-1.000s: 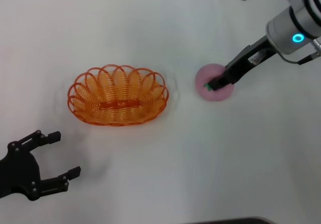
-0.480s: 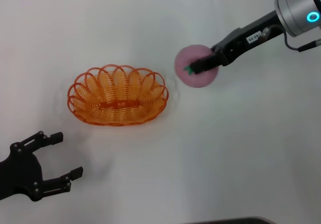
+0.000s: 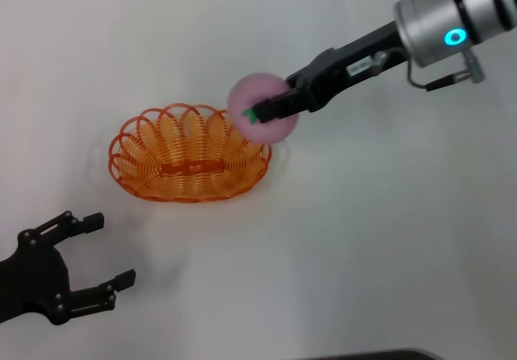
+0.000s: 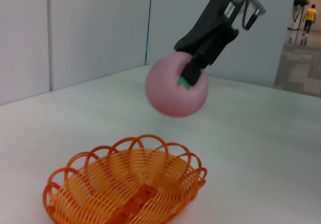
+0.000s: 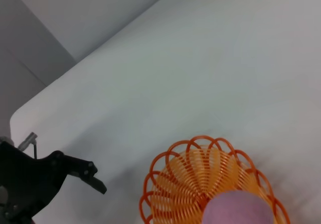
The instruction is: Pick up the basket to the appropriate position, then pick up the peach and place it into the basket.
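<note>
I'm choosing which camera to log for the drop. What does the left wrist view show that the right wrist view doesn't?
Only the left wrist view shows the right tool gripping the peach, and the clear air between the peach and the basket below. Only the right wrist view shows the left tool, open and away from the basket. Both show the orange basket on the white table and the pink peach.

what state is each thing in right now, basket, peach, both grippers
basket: upright on the table, empty, nothing gripping it
peach: lifted clear of the table, held in the air over the basket's right end
right gripper: shut on the peach, above the basket's right rim
left gripper: open, empty, parked low at the near left, apart from the basket
</note>
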Motion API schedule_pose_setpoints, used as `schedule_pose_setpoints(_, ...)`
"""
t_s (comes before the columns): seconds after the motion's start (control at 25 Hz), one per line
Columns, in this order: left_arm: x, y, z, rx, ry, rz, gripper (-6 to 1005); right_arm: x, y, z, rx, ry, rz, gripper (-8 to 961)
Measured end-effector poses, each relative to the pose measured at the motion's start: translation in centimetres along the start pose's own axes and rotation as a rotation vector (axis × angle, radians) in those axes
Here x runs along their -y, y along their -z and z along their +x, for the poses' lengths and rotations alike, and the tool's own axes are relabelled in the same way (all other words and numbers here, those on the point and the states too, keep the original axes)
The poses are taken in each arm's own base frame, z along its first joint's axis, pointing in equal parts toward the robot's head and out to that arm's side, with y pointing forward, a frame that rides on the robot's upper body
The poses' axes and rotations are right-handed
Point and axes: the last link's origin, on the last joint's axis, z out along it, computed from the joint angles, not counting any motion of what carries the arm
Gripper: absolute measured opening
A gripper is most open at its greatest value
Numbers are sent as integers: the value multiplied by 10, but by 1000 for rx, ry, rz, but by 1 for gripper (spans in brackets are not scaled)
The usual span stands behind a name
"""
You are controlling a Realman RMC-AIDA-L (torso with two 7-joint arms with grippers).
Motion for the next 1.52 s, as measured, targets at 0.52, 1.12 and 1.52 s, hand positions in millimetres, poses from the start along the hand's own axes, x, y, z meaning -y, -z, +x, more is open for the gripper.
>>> schedule_pose_setpoints(0.52, 0, 0, 1, -1, -2, -2, 908, 0, -32, 1, 2, 63, -7, 618)
schedule_pose_setpoints(1.12, -3, -3, -1, -15, 21, -11, 908, 7, -5, 71, 251, 172, 1, 945)
schedule_pose_setpoints(1.52, -4, 0, 0, -36, 30, 1, 908, -9, -3, 151, 293, 255, -6, 945)
